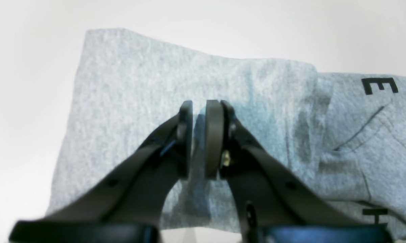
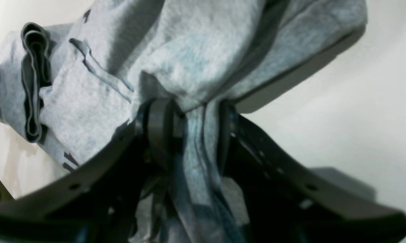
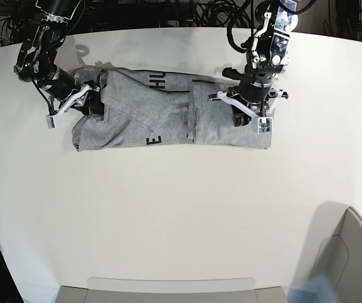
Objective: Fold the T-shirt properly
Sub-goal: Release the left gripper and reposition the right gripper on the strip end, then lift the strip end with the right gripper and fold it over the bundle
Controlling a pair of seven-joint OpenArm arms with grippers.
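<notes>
1. Left wrist cam: the left gripper (image 1: 198, 140) has its round pads nearly pressed together with a thin gap, hovering over the heather-grey cotton T-shirt (image 1: 176, 101). No cloth is caught.
2. Right wrist cam: the right gripper (image 2: 189, 131) is part open around a bunched fold of shirt.
3. Base cam: the shirt lies folded into a long strip on the white round-edged table (image 3: 181, 214), one gripper at each end.

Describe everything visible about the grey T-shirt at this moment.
The heather-grey cotton-looking T-shirt lies on the white table as a wide, partly folded band, with black block letters showing and a flap folded over at one end. The right gripper has its jaws part open around a bunched fold at the other end; the left gripper, jaws nearly closed, is over the flap.
</notes>
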